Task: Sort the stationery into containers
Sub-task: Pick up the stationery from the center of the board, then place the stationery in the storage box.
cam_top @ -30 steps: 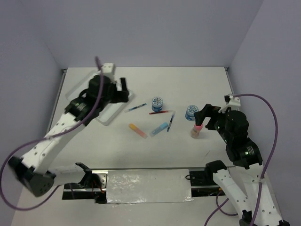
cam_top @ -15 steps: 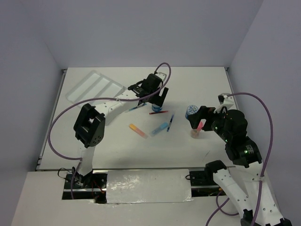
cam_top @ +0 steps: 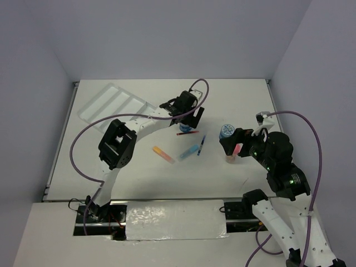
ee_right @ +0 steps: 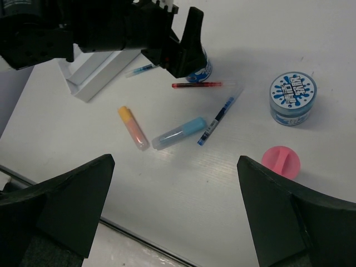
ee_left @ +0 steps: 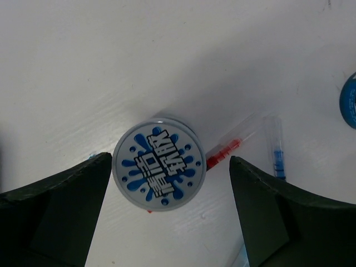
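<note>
White table (cam_top: pixel 167 178) with pale walls behind it. Divided white tray (cam_top: pixel 111 103) sits at the far-left corner, angled to the edges.

Left gripper (cam_top: pixel 189 115) is over the table middle, jaws spread wide, holding nothing. In its wrist view a blue-white tub stands upright between the two fingers (ee_left: pixel 55 211), apart from both. Red pen (ee_left: pixel 225 151) comes out from just beside the tub's edge. A clear pen with blue ink (ee_left: pixel 275 150) lies just beyond that.

Right gripper (ee_right: pixel 175 159) is toward the right edge, also fully spread and gripping nothing, above the table. Pink-capped glue stick (ee_right: pixel 281 161) stands upright near its right finger; can't tell if they touch. Second tub (ee_right: pixel 293 95) sits just past the glue stick, toward the far edge.

Loose on the table middle:
- Orange-yellow marker (ee_right: pixel 132 128) and light-blue marker (ee_right: pixel 179 132) lie near each other but apart.
- The blue pen lies just beside the light-blue marker's end.
- A third, bluish pen (ee_right: pixel 140 69) lies between the tray and the first tub, half hidden by the left arm.
</note>
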Controlling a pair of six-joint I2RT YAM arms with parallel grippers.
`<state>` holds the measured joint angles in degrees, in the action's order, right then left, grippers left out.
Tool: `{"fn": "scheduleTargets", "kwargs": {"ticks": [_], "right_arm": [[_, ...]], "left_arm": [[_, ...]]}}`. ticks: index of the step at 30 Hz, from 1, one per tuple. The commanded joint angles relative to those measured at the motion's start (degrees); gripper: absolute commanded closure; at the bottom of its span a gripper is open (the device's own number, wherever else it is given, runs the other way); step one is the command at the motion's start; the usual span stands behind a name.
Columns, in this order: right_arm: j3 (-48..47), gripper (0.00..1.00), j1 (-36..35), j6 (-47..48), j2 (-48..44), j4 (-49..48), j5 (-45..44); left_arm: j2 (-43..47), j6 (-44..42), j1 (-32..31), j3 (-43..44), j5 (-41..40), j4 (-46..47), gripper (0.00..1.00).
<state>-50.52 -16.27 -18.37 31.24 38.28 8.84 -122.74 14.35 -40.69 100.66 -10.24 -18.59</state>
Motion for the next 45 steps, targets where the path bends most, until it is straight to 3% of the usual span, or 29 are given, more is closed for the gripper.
{"fn": "scheduleTargets", "kwargs": {"ticks": [1, 6, 9, 10, 13, 14, 18, 19, 21, 26, 30, 34, 39, 45], "right_arm": [[0.51, 0.0, -0.51, 0.35, -1.36, -3.21, 1.88], [0.34, 0.0, -0.6, 0.27, -1.8, -3.21, 2.49], [0.25, 0.0, -0.52, 0.53, -1.63, -3.04, 2.32], [0.16, 0.0, -0.6, 0.53, -1.63, -2.95, 2.15], [-0.19, 0.0, -0.69, 0.88, -1.45, -2.86, 1.62], [-0.36, 0.0, -0.69, 0.88, -1.36, -2.69, 1.44], [-0.11, 0.0, -0.78, 0.97, -1.1, -3.48, 1.62], [0.07, 0.0, -0.87, 0.88, -0.92, -3.91, 1.53], [0.51, 0.0, -0.78, 0.88, -0.75, -3.92, 1.35], [0.34, 0.0, -0.87, 0.88, -0.92, -3.92, 1.53], [-0.28, 0.0, -0.87, 0.97, -1.45, -3.21, 1.09], [0.33, 0.0, -0.87, 0.53, -2.33, -3.56, 1.7], [2.62, 0.0, -0.95, -1.05, -3.64, -5.67, 4.16], [3.5, 0.0, -1.04, -1.23, -3.47, -6.73, 8.65]], "left_arm": [[-2.33, -1.6, -0.27, 3.57, -0.57, 2.59, 0.01], [-5.49, -1.69, -0.1, 7.26, -1.63, 1.63, 0.02], [-6.99, -1.43, 0.17, 9.11, -1.45, 0.48, 0.12], [-7.16, -1.26, 0.17, 9.29, -1.45, 0.14, 0.29], [-6.55, -1.17, 0.26, 9.46, -0.49, -0.31, 0.47], [-6.03, -1.17, 0.26, 10.07, -0.48, -0.66, 0.47], [-5.23, -1.95, 0.52, 11.57, -0.39, -2.59, 0.72], [-5.32, -1.96, 0.61, 12.18, -0.57, -3.11, 0.91], [-5.14, -1.69, 1.31, 13.5, -0.13, -3.82, 0.99], [-0.41, -0.64, 3.15, 16.23, -1.18, -4.96, 1.0], [5.39, 3.57, 8.24, 17.37, -7.24, -6.89, 1.0], [7.51, 11.03, 20.95, 18.43, -13.83, -12.25, 1.0], [6.82, 12.2, 34.94, 17.73, -7.35, -7.97, 1.0], [0.31, 9.56, 44.18, 25.53, 1.17, -0.93, 1.0]]}}
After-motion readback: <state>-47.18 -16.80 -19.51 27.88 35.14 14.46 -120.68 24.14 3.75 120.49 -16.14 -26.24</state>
